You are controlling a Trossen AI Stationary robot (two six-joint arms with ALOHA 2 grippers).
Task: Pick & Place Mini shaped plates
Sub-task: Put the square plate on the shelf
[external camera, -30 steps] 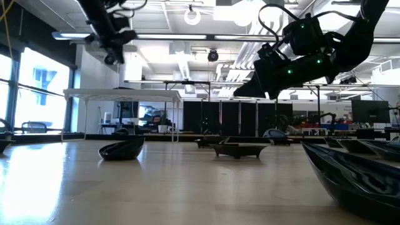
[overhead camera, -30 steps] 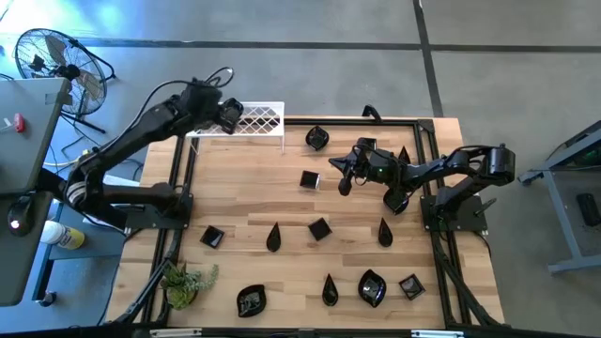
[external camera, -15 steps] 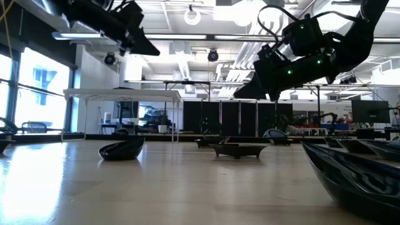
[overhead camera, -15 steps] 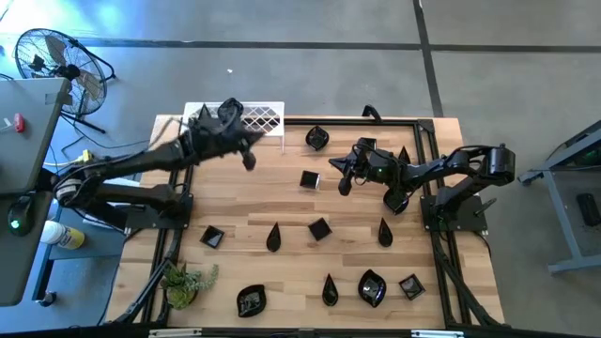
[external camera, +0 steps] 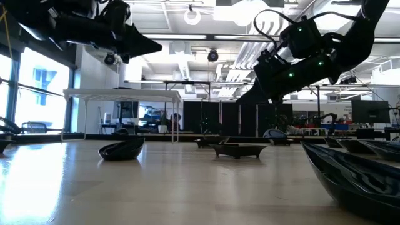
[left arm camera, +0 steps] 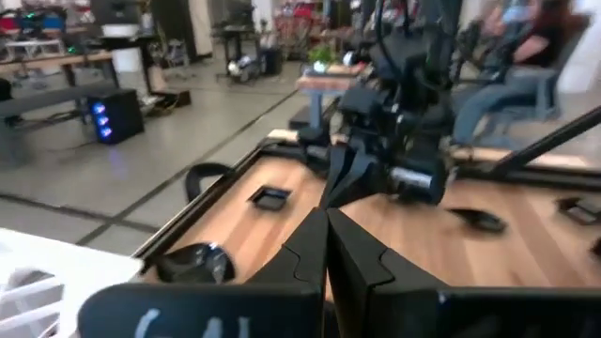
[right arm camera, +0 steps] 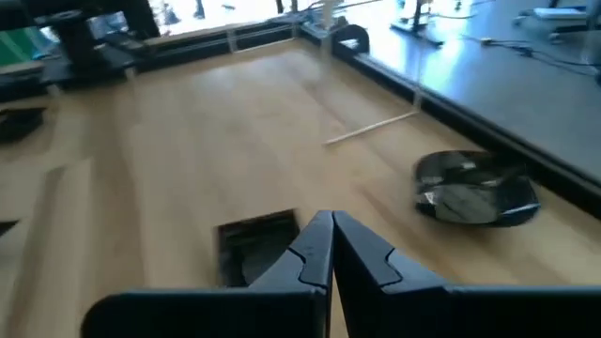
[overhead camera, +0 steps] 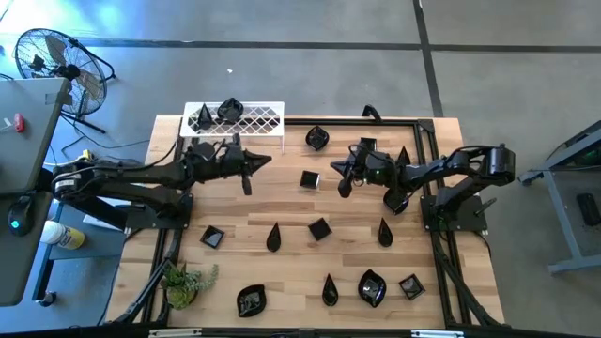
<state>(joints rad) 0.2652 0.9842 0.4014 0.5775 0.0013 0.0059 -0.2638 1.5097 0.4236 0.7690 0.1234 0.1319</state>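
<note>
Just beyond right hand, fingers together, square plate, left hand pinched empty nearby.

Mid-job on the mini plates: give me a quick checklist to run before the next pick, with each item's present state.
1. Left claw empty: ok. It is shut, nothing between its fingers in the left wrist view.
2. Right claw empty: ok. It is shut, over the table near the square plate.
3. Claws open for a grasp: not ok. Both must open first.
4. Plates on the white rack: ok. Two dark plates lie on it.
5. Plates left on the table: ok. Several remain, including a teardrop plate.
6. Arms clear of each other: ok. In the high view a gap shows between the claws.
</note>
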